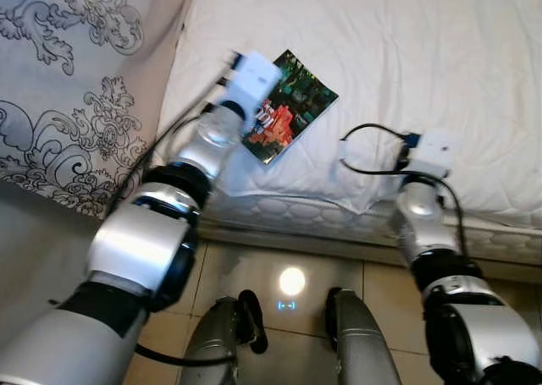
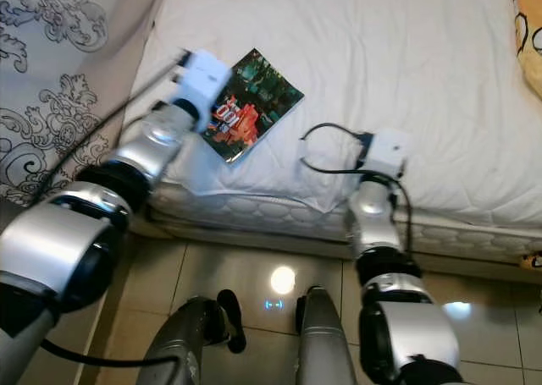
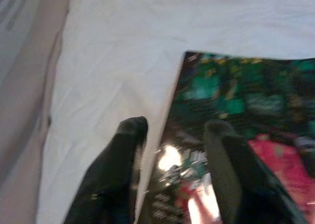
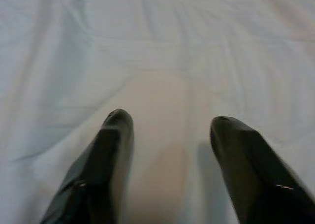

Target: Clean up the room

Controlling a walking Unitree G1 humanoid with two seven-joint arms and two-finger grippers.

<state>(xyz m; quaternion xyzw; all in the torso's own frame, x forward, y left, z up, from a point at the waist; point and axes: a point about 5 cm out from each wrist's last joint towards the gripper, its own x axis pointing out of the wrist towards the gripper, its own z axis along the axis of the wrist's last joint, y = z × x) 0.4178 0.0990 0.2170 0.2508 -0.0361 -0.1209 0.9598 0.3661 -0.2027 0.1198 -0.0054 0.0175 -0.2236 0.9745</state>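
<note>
Now the left tool [image 3: 172, 130] hangs released over the magazine's [image 1: 292, 106] corner on the white bed [image 1: 423, 46], one finger [image 3: 224, 150] above the glossy cover, the other above bare sheet beside its edge. From the robot, the magazine lies at about 12 o'clock, near the mattress edge. At about 1 o'clock the right tool [image 4: 170, 123], also released, hovers over plain sheet, well apart from the magazine.

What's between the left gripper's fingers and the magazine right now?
Nothing. In the left wrist view the open left gripper straddles the magazine's edge, one finger over the white sheet, the other over the cover.
</note>
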